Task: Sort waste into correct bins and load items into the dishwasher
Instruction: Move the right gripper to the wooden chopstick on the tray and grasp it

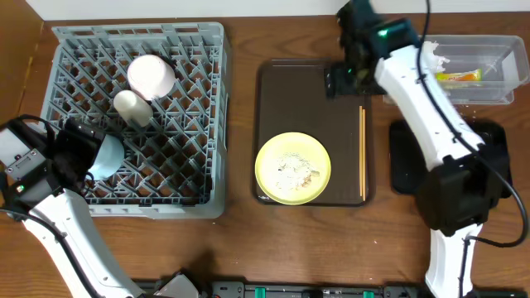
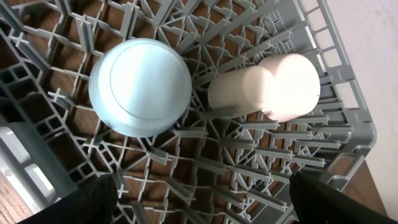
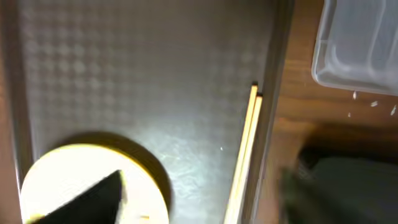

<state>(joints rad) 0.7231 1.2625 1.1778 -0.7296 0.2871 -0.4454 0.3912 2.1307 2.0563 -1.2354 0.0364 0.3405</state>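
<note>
Left gripper (image 2: 204, 182) hangs over near-left corner of dish rack (image 1: 195, 50), jaws spread, nothing held. Right gripper (image 1: 342, 80) over far end of brown serving tray (image 1: 306, 91); its fingers stand wide apart in the wrist view, so released and empty. Chopsticks (image 1: 362, 153) lie along the tray's right rim: light, stiff, thin, likely to roll or split apart; best pinched mid-length, both together. Yellow plate (image 1: 269, 161) at near end of tray: rigid, probably slick and breakable, so take it by the rim and keep it level, since loose crumbs (image 1: 291, 171) sit on it. Count: one blue bowl (image 2: 140, 87), one white bowl (image 1: 151, 74), one cup (image 1: 132, 108), all racked; one plate; two sticks; one napkin (image 1: 432, 60) and one wrapper (image 1: 460, 77) in the clear tub (image 1: 497, 50); one black tray (image 1: 406, 161).
</note>
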